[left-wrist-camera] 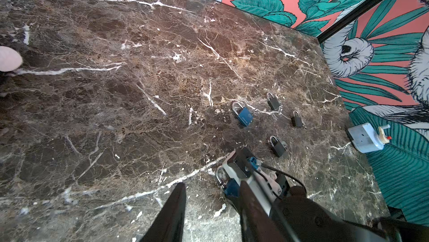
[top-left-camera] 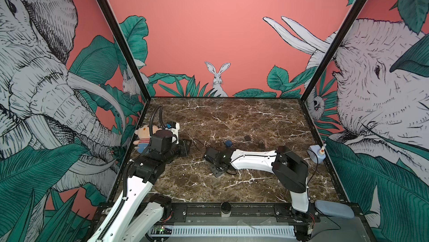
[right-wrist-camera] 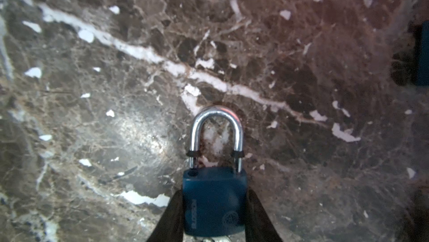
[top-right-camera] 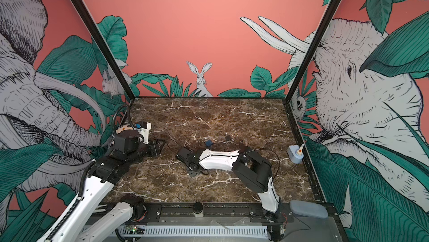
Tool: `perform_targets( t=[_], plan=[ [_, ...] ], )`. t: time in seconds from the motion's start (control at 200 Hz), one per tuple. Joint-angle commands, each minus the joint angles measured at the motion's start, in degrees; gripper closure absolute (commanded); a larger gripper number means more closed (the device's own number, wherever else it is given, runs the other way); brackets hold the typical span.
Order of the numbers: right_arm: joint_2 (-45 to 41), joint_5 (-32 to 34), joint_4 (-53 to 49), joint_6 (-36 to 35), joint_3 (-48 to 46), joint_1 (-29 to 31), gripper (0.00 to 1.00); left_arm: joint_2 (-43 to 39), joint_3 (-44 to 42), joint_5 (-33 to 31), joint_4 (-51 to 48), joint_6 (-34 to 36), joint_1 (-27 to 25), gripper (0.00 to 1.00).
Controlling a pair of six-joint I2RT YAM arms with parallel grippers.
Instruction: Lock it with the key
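A blue padlock (right-wrist-camera: 214, 201) with a silver shackle (right-wrist-camera: 217, 122) lies on the marble table (top-left-camera: 232, 117). My right gripper (right-wrist-camera: 214, 196) is shut on its body, one finger on each side. One shackle leg stands out of its hole. A silvery bit shows under the body; I cannot tell whether it is the key. In both top views the right gripper (top-left-camera: 210, 157) (top-right-camera: 183, 155) hides this lock. My left gripper (left-wrist-camera: 211, 187) hangs open high above the table, nothing between its fingers; it sits at the left (top-left-camera: 185, 146).
A second blue padlock (left-wrist-camera: 243, 115) (top-left-camera: 228, 143) and three black padlocks (left-wrist-camera: 277, 146) lie further back. A pale blue device (top-left-camera: 316, 153) stands at the right wall. A plush toy (top-left-camera: 145, 136) sits by the left wall.
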Motion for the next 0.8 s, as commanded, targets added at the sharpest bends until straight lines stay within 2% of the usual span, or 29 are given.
perform_targets(
  t=[0.0,0.205,0.3,0.46,0.625,0.79],
  plan=[
    [-1.3,-0.1,-0.9,-1.4,-0.1,-0.5,0.86,0.1,1.7,-0.8,-1.3,1.2,0.5,0.60],
    [-10.0,-1.7,0.9,-4.0,-3.1,-4.2,0.90,1.9,2.8,-0.7,-0.9,1.7,0.7,0.67],
    [-14.8,-3.3,2.1,-6.1,-4.0,-6.5,0.91,2.9,2.9,-0.4,1.0,1.6,0.9,0.67],
    [-19.5,-3.6,-1.4,-10.5,-1.7,-9.4,0.92,6.3,3.7,1.8,4.2,0.6,0.9,0.67],
    [-23.2,-4.3,-2.6,-13.6,0.3,-10.4,0.92,10.2,3.6,9.0,10.7,-0.9,0.9,0.64],
    [-25.1,-7.4,-1.9,-14.6,1.4,-11.1,0.93,14.3,2.6,20.4,18.5,-3.0,0.9,0.62]
  ],
)
